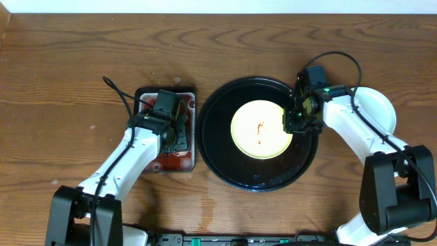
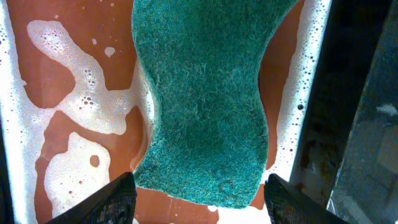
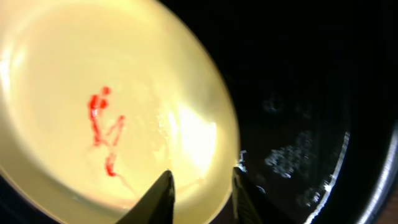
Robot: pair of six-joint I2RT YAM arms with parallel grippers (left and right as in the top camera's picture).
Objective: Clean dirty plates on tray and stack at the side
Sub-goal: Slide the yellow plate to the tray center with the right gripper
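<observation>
In the overhead view, a large round glossy black tray [image 1: 225, 154] with a raised rim sits mid-table on the brown wooden table [image 1: 61, 75]. A small round pale yellow plate [image 1: 249, 140] lies flat and face up near the tray's centre. The plate has no long axis, but its thin red sauce smear [image 1: 259, 128] runs roughly near-to-far. The right gripper [image 1: 297, 117] is at the plate's right edge. Off the tray to the right, a pale, nearly white round plate [image 1: 381, 106] rests on the wood, partly under the right arm. The left gripper [image 1: 166, 126] hangs over a small rectangular dark tray [image 1: 147, 96] of reddish liquid, just left of the black tray.

In the left wrist view, a green scouring sponge [image 2: 205, 106] lies in foamy red liquid, its long axis running top to bottom. The left claw is spread wide, its fingertips [image 2: 112, 202] flanking the sponge's near end.

In the right wrist view, the right claw's fingertips [image 3: 160, 199] straddle the yellow plate's rim. I cannot tell whether they pinch it.
</observation>
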